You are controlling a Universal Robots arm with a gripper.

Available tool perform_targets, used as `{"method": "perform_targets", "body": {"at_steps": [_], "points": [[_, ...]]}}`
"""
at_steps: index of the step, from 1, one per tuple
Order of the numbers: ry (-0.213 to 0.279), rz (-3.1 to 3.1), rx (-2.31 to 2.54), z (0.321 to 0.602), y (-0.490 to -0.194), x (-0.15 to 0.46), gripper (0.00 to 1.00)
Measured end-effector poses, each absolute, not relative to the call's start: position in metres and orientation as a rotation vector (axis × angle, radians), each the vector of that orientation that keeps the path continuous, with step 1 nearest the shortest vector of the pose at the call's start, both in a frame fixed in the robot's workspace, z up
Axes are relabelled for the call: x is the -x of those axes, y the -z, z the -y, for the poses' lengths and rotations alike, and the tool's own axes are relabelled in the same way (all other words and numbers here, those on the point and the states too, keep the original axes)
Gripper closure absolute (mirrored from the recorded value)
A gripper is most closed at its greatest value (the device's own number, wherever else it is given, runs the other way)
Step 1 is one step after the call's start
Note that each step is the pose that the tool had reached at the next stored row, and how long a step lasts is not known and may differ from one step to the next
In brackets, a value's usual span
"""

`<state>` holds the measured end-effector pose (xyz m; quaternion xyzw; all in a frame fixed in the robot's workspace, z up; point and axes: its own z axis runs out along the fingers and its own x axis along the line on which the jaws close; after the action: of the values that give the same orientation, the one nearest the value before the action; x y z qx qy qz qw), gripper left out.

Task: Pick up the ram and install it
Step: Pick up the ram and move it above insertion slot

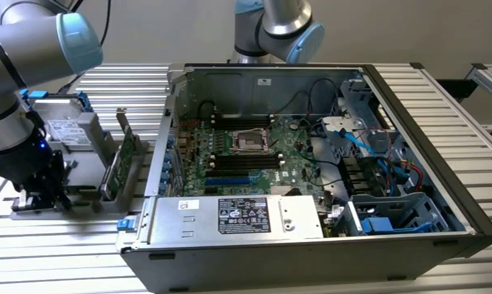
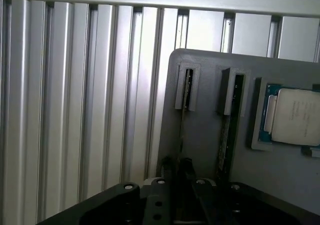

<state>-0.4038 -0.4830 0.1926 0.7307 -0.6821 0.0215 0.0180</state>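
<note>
Black tool point(image 2: 176, 167), matte grey plastic tray point(image 2: 210, 115), ribbed silver aluminium desk point(image 1: 442, 92), green motherboard point(image 1: 246, 153) in a black metal computer case point(image 1: 311, 266).

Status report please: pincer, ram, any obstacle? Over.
Pincer low over ram. Ram on edge in gray holder slot. Second stick one slot over, not touching.

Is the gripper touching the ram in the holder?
Cannot tell. In the wrist view the gripper sits right at the edge-on ram in its gray holder, but shadow hides any contact or gap.
</note>
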Motion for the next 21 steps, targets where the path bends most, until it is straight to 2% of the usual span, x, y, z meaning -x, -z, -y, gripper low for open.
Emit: {"method": "perform_targets", "body": {"at_steps": [1,2,21], "points": [[-0.067,2.119,-2.27,0.483,-0.1925,0.4038,0.85],[-0.067,2.119,-2.27,0.483,-0.1925,0.4039,0.86],[-0.057,2.124,-2.275,0.483,-0.1987,0.4033,0.86]]}}
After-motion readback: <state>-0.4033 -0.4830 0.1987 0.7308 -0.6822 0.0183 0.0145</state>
